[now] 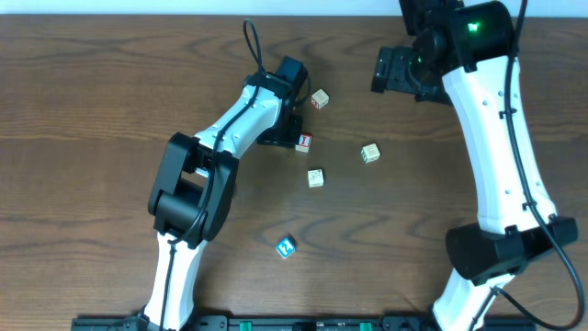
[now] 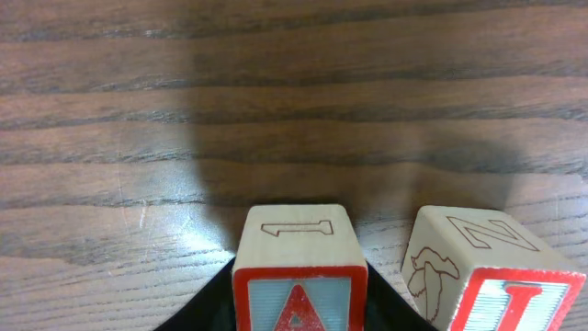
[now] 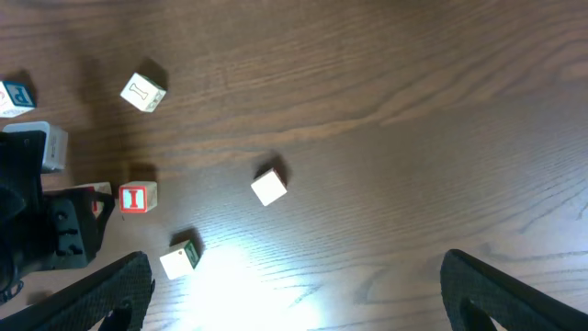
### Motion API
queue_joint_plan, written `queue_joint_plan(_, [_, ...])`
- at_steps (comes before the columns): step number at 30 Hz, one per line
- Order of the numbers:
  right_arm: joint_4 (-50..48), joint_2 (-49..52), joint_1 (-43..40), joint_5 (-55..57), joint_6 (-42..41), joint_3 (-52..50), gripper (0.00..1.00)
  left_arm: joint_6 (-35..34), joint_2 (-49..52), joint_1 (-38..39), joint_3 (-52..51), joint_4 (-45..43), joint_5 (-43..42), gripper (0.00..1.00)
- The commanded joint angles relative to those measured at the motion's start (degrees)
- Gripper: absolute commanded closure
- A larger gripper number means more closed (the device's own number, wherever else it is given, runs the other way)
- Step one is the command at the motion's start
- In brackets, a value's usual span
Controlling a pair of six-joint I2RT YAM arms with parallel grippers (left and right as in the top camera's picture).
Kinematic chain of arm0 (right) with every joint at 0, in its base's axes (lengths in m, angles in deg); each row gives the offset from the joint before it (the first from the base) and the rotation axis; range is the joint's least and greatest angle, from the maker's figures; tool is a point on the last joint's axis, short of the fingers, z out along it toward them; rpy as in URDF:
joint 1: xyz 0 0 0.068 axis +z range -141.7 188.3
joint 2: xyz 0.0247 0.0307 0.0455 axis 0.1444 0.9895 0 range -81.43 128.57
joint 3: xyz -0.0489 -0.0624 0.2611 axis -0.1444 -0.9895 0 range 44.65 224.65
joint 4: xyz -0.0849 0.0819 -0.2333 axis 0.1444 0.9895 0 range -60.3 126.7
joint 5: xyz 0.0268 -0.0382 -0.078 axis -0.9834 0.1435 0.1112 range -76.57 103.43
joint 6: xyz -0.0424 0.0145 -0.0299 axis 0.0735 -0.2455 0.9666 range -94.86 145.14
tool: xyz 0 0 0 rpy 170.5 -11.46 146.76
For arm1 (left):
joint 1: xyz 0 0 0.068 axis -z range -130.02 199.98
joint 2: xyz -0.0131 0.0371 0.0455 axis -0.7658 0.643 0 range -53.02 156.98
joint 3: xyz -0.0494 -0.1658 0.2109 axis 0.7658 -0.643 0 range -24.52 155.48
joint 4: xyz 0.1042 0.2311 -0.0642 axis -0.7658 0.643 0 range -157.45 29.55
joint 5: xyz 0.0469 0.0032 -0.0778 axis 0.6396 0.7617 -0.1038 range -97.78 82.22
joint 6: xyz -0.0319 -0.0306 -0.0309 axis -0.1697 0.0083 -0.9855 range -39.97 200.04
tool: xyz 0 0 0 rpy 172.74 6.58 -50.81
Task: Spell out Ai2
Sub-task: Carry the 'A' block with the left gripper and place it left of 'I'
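**A set beside I, 2 yet to come**

The left fingers (image 2: 207, 313) are drawn in narrow on the A block (image 2: 299, 276), their black tips hugging both its sides. The block is low over the desk (image 2: 294, 110), though I cannot tell whether it rests on the wood. The I block (image 2: 496, 280) sits just to its right, near but apart, and turned a little out of line. That placing looks deliberate: A first, I next, so the word reads across in order. Gripping the A by its flanks leaves its red letter face showing and would let the arm square it against the I.

The 2 block (image 1: 286, 245) lies well apart, nearer the arm bases, with neither arm by it. By my judgement it is the last piece to fetch, so the word is roughly two thirds laid. The spare blocks (image 1: 370, 153) are scattered near the pair and are not needed.

The right fingers (image 3: 101, 294) are spread wide and hold nothing. They hang near the far edge, likely to leave the left arm room
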Motion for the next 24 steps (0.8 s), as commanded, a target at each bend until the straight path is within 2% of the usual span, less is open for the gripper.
queue_joint_plan(1, [0.1,0.3,-0.1,0.4,0.9,0.4,0.01,-0.1,0.6,-0.1,-0.1,-0.2,1.1,0.61])
queue_joint_plan(3, [0.1,0.3,-0.1,0.4,0.9,0.4,0.01,-0.1,0.6,-0.1,-0.1,-0.2,1.1,0.57])
queue_joint_plan(14, [0.4,0.3,-0.1,0.4,0.9,0.4,0.01,0.0,-0.4,-0.2,3.8,3.2,2.8,0.56])
queue_joint_plan(21, [0.4,0.3,-0.1,0.4,0.9,0.4,0.01,0.2,-5.2,-0.2,4.7,4.6,2.7,0.56])
queue_joint_plan(24, [0.5,0.3,-0.1,0.4,0.9,0.4,0.01,0.4,-7.7,-0.2,4.7,7.0,7.2,0.55])
